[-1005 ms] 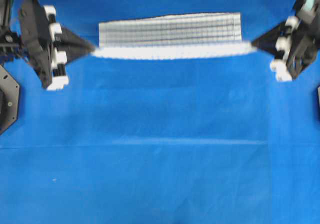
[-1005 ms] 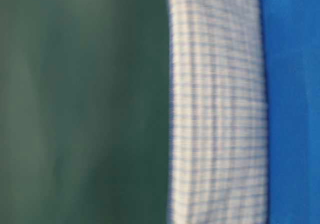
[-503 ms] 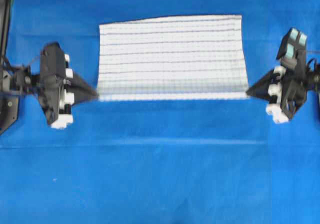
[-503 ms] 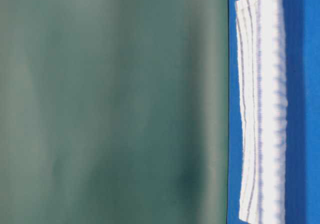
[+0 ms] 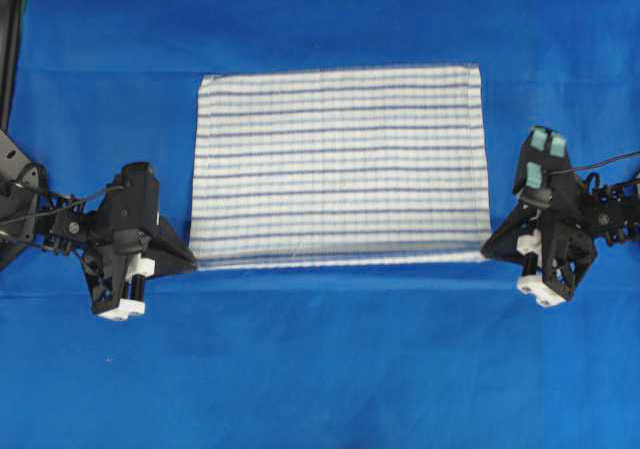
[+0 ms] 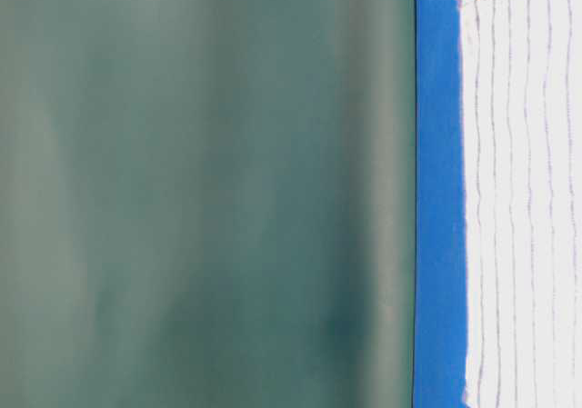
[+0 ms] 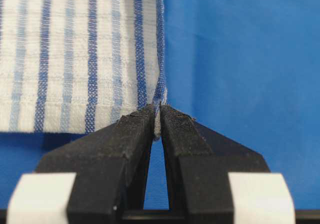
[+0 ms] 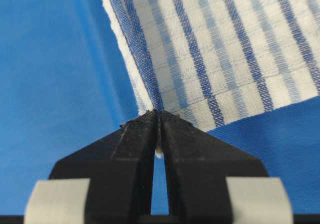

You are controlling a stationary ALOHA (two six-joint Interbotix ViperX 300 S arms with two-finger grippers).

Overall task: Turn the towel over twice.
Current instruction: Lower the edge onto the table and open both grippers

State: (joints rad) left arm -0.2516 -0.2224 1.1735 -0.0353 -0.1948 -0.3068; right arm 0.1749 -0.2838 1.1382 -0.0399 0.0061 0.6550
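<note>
Judging from how it lies, the towel point(image 5: 340, 164) is spread nearly flat on the blue table covering point(image 5: 320, 369), plainly striped face up, so I take one turn to be close to finished; whether this is the first or the second I cannot tell, and the corners are not yet released.

Seen from overhead, the whole rectangle sits in the middle of the table, far edge lying free, near edge stretched between my two arms. My left gripper point(image 5: 188, 262) holds the near left corner and my right gripper point(image 5: 488, 251) the near right corner.

That view cannot show the grip itself. My left wrist camera does: the jaws are pinched almost together on the hem point(image 7: 159, 97). My right wrist camera shows the same narrow pinch, and the corner point(image 8: 150, 102) there lifted, with a white underside edge showing.
</note>
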